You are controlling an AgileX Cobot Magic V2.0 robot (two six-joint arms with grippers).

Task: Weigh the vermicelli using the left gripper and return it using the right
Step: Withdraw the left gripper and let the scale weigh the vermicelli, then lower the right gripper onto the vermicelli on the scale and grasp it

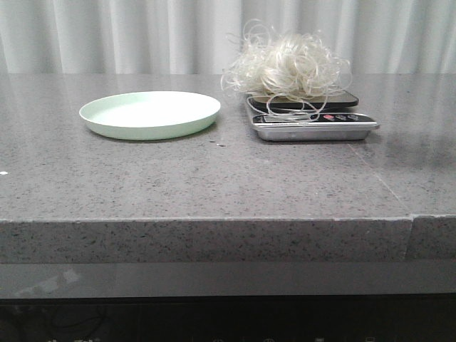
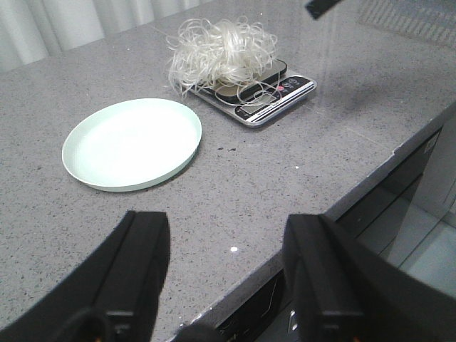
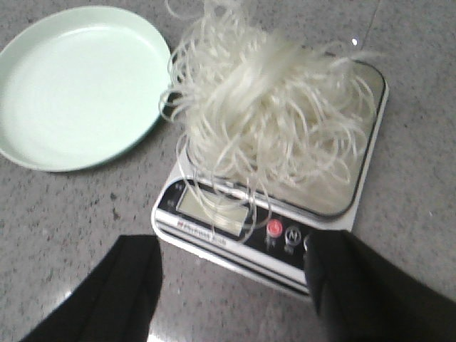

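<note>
The vermicelli (image 1: 288,68) is a fluffy whitish tangle lying on the kitchen scale (image 1: 317,125), with loose loops hanging over its display. It also shows in the left wrist view (image 2: 224,50) and the right wrist view (image 3: 274,107). The pale green plate (image 1: 149,114) stands empty to the left of the scale. My left gripper (image 2: 226,228) is open and empty above the table's front edge, well short of the plate (image 2: 132,142). My right gripper (image 3: 231,249) is open and empty, hovering just in front of the scale (image 3: 235,235). Neither gripper shows in the front view.
The grey stone table (image 1: 214,178) has a seam (image 1: 412,214) at its front right. White curtains (image 1: 142,35) hang behind. A dark part (image 2: 320,7), probably the right arm, shows beyond the scale in the left wrist view.
</note>
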